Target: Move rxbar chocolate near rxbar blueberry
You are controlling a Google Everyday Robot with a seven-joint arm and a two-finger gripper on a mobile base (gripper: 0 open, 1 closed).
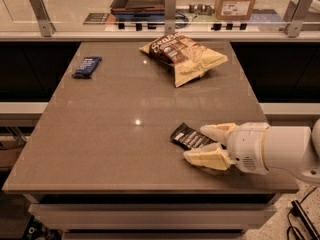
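gripper [196, 143]: near right, cream fingers partly open and closing either side of the bar's right end, gripping nothing | flat black white-lettered rxbar chocolate [187, 136]: near right on grey-brown table [100, 134] | small dark-blue rxbar blueberry [86, 67]: far left, well apart | tan-and-brown chip bag [186, 56]: far centre

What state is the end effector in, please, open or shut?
Partly open. The end effector, at the front right of the table, has its fingers closing either side of the rxbar chocolate.
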